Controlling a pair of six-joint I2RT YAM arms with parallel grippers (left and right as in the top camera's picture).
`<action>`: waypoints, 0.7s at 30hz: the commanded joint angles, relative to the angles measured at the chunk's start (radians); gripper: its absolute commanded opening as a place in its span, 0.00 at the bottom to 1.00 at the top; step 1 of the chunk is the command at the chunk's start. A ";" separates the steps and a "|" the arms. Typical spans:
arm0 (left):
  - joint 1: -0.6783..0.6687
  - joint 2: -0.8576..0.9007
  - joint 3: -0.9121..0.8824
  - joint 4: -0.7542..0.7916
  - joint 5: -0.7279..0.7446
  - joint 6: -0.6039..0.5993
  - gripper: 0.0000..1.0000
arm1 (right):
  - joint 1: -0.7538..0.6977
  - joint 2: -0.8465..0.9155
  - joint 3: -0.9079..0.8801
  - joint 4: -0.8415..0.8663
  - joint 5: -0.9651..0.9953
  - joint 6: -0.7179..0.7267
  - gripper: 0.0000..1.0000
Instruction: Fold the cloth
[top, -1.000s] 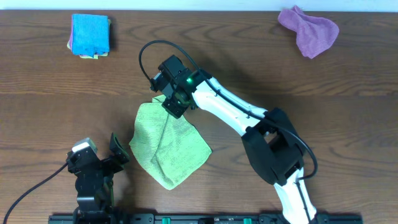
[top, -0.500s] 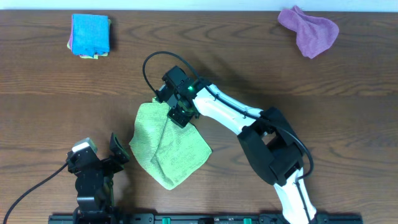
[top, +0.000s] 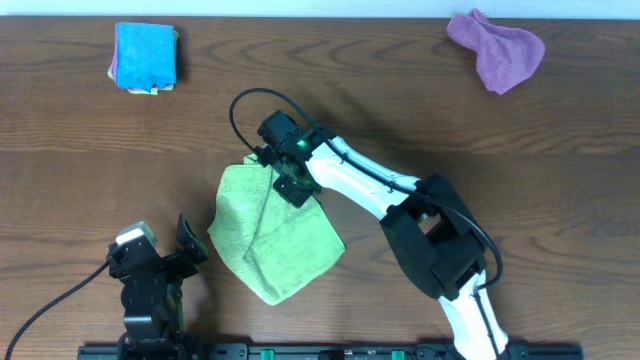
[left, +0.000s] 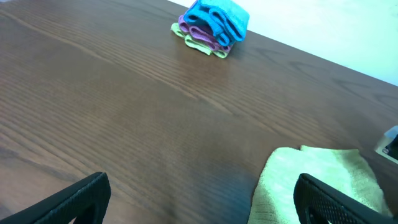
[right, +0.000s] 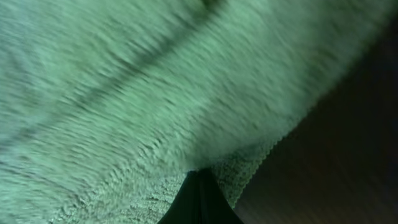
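Note:
A light green cloth (top: 272, 235) lies partly folded on the table's middle front. My right gripper (top: 293, 186) is shut on its upper edge and holds that edge over the rest of the cloth. In the right wrist view the green cloth (right: 155, 93) fills the frame and the shut fingertips (right: 199, 186) pinch its hem. My left gripper (top: 160, 268) is open and empty at the front left, apart from the cloth. In the left wrist view its fingers (left: 199, 199) stand wide apart and the cloth's corner (left: 323, 177) shows at the right.
A folded stack of blue, purple and yellow cloths (top: 145, 57) sits at the back left; it also shows in the left wrist view (left: 211, 25). A crumpled purple cloth (top: 497, 47) lies at the back right.
My right gripper has moved down and to the right with the cloth's edge, drawing it slightly to the right. The left arm has not moved.

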 joint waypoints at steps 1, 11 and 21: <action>-0.002 -0.006 -0.021 -0.006 -0.007 0.000 0.95 | -0.051 0.076 -0.032 -0.041 0.151 0.048 0.01; -0.002 -0.006 -0.021 -0.006 -0.007 0.000 0.95 | -0.165 0.076 -0.032 -0.118 0.167 0.101 0.01; -0.002 -0.006 -0.021 -0.006 -0.007 0.000 0.95 | -0.336 0.076 -0.033 -0.158 0.195 0.143 0.01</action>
